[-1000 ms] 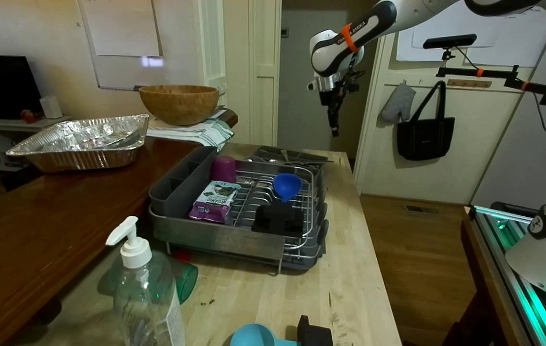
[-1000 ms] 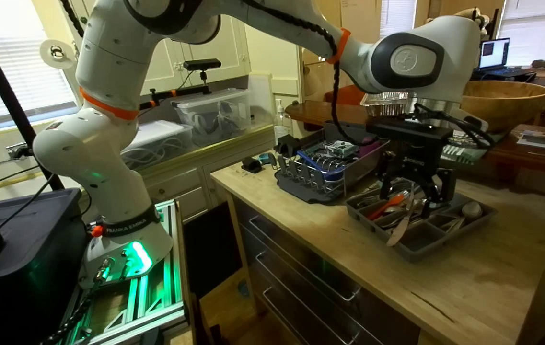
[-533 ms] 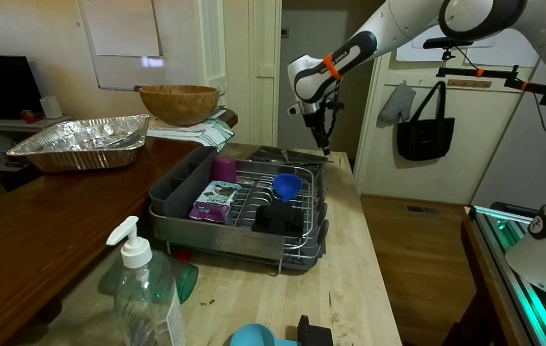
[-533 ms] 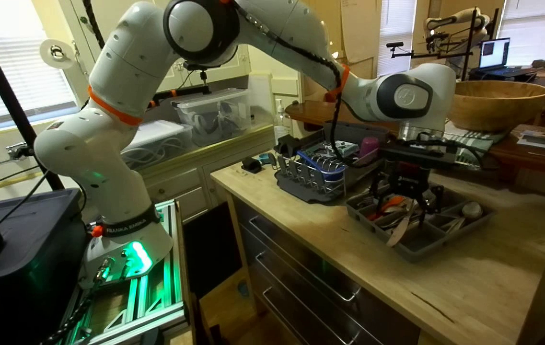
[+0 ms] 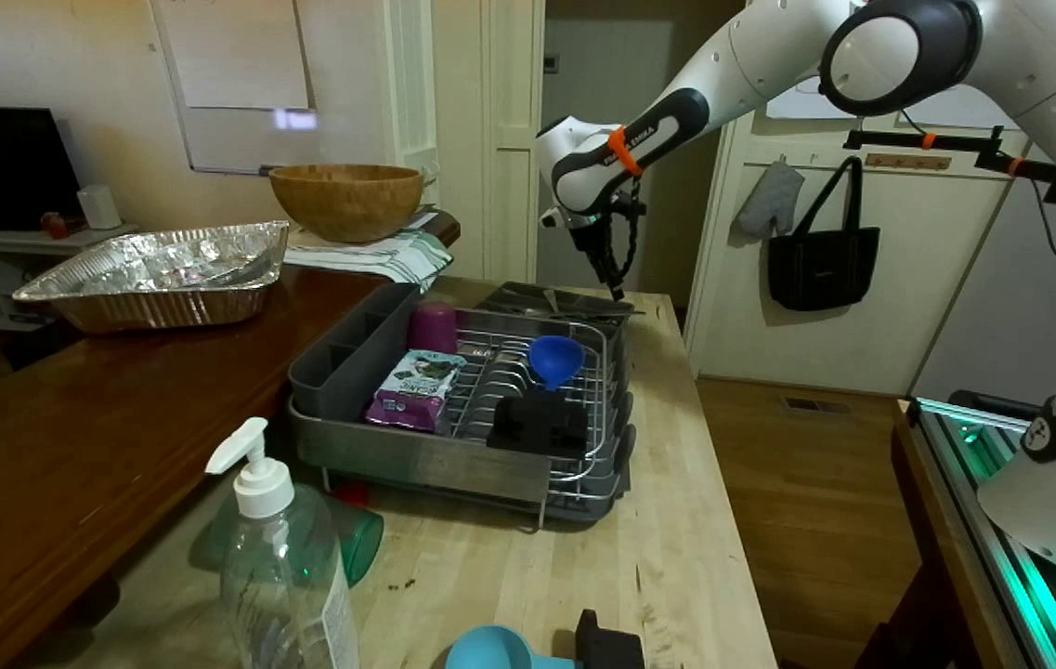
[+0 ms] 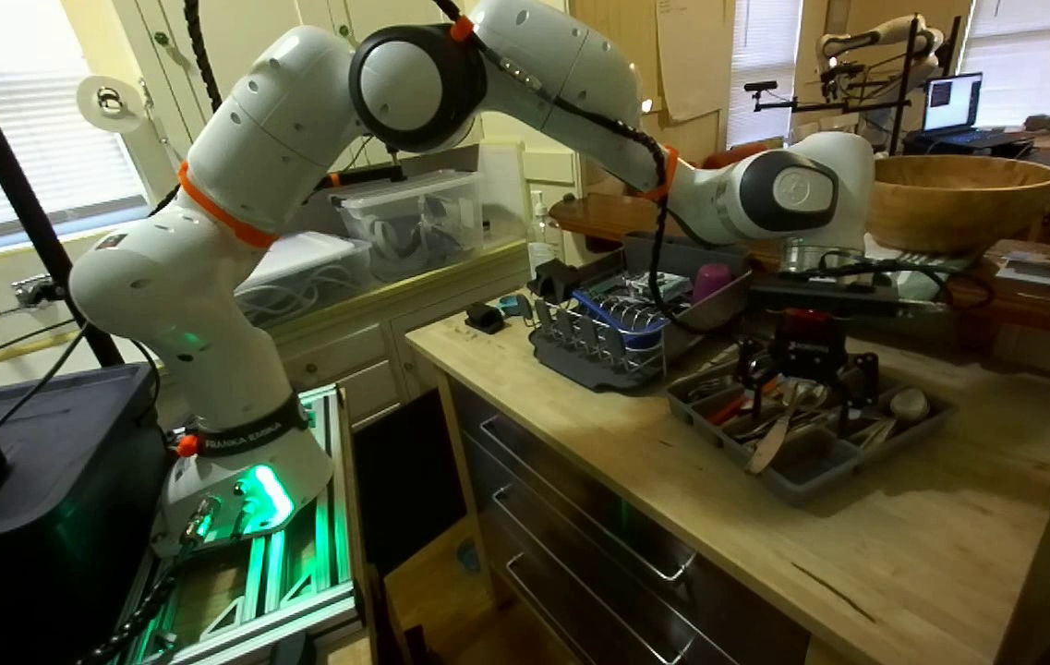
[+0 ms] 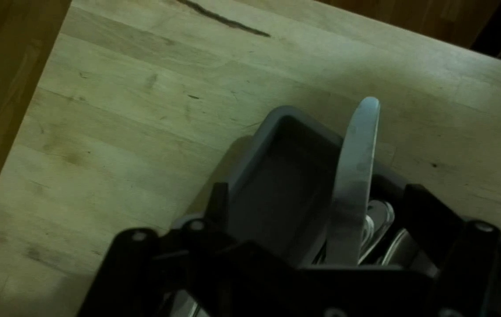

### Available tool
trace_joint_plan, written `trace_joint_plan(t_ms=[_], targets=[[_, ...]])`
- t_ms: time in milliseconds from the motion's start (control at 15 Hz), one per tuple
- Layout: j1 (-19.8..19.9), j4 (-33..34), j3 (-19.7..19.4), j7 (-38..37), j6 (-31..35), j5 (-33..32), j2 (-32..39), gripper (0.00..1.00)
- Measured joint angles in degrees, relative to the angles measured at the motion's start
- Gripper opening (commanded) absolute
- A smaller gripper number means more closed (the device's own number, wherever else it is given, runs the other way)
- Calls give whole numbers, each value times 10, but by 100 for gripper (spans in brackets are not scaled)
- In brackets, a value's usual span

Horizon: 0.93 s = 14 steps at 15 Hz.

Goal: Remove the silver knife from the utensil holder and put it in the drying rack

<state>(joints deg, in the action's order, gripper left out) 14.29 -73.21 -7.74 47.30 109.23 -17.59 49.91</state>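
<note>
- Tool (image 6: 802, 420): pointing down, tilted a bit in an exterior view, over the utensil holder (image 6: 792, 494). Fingers (image 7: 218, 207) spread apart.
- Silver knife (image 7: 354, 176): in the holder, below the tool. In wrist view the blade runs up through the gap ahead of the tool, space visible on both sides. Tip sticks out past the holder rim; other end hidden under the tool.
- Finger contact with knife or holder: can't tell.
- Holder: divided grey tray on the tabletop (image 6: 931, 536), right under the tool. Metal cutlery (image 7: 378, 218) just beside the blade; orange-handled utensil (image 6: 735, 406) also in there, near the tool.
- Drying rack (image 5: 425, 460): same tabletop, off to one side of the tool, near the holder. Has a purple cup (image 5: 433, 327), snack packet (image 5: 418, 386), blue utensil (image 5: 555, 358).
- Soap bottle (image 5: 279, 576) and turquoise scoop (image 5: 490, 650): on the far side of the rack from the tool, well apart.
- Foil pan (image 5: 161, 274) and wooden bowl (image 5: 349, 203): well apart from the tool.
</note>
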Motion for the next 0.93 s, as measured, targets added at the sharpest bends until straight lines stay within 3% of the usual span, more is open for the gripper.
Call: trace_joint_plan(t_ms=[800,933], targets=[[-18,-45,18,6,156,0,-7,97],[-13,-64,20,26,201,0,-9,85]])
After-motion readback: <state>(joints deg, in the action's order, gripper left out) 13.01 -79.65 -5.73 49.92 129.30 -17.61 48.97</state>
